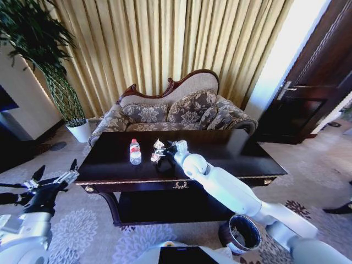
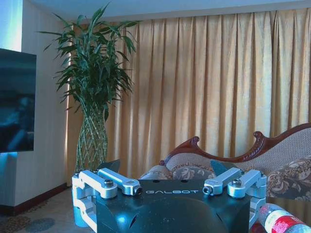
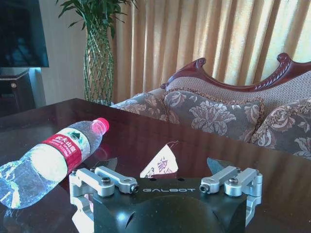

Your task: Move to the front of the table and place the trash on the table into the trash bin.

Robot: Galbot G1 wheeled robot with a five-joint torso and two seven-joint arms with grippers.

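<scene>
Two arms are in play, but only the right one is over the table [image 1: 242,151]. From the head camera the right gripper [image 1: 165,149] is reached out to the middle of the dark glossy top, low over the crumpled whitish trash pieces [image 1: 159,145], which sit just at 3 o'clock of the plastic bottle [image 1: 135,152]. The right wrist camera shows its fingers [image 3: 104,165] spread wide, with a folded whitish carton scrap [image 3: 162,162] lying between them on the wood; I can't make out whether the tips touch it, since the gripper body hides the near part. The bottle [image 3: 48,158] lies on its side there, red label and pink cap, its base cut off at the frame edge.

The left gripper [image 1: 55,177] hangs off the table's corner at about 9 o'clock of it, over the carpet, claws spread with nothing between them. Its wrist camera looks at the curtains and the bamboo plant [image 2: 94,82], plus a sliver of bottle [image 2: 279,221] at the corner.

The trash bin [image 1: 241,233] stands on the carpet at about 5 o'clock of the table, partly covered by the right arm, so its side is hard to read.
</scene>
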